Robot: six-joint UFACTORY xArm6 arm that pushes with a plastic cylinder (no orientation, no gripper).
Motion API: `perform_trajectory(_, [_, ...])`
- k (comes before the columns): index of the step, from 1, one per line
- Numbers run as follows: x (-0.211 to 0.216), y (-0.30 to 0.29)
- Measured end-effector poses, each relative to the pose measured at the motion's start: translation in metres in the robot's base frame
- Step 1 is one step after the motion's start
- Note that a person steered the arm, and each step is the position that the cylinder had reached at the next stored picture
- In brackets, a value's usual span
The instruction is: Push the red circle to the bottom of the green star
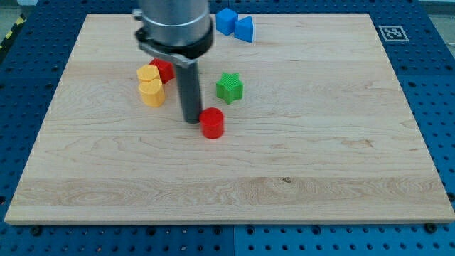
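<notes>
Arm [174, 25] entering from the view's top, left of centre: a wide grey housing with a dark collar beneath it, then a straight dark rod [190, 89] dropping upright to the wood. My tip [192, 121] down on the table, just beside the red circle [212, 122] on that block's left side, close enough to look touching, though contact cannot be confirmed.

Table [320, 163] of pale wood with visible grain, broad and rectangular. Around it a blue pegboard [434, 78] dotted with holes. A small black-and-white marker [389, 33] at the table's top right corner. A strip of yellow and black tape [8, 32] at the far top left edge.

No claw on this arm, only the bare rod, so nothing open, closed or gripped; the rod merely stands beside the red circle.

Red circle lying below the green star [229, 87] and slightly to its left, near but apart from it. Green star to the right of the rod. Two yellow blocks on the rod's left, one [148, 74] above the other [152, 92], touching, the upper a hexagon, the lower a heart. Another red block [164, 70] just right of the upper yellow one, partly hidden by the collar, shape unclear. Two blue blocks at the table's top edge, close together: a chunky one [226, 20] on the left, a triangle [244, 28] on the right.
</notes>
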State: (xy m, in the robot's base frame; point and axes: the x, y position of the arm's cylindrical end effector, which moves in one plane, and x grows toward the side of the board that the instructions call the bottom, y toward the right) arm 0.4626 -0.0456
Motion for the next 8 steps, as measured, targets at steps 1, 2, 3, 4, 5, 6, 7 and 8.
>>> perform_trajectory(1, [0.001, 0.02])
perform_trajectory(2, [0.004, 0.023])
perform_trajectory(3, [0.002, -0.011])
perform_trajectory(4, [-0.001, -0.07])
perform_trajectory(5, [-0.045, -0.125])
perform_trajectory(6, [-0.11, -0.164])
perform_trajectory(7, [-0.124, -0.169])
perform_trajectory(8, [-0.137, -0.151])
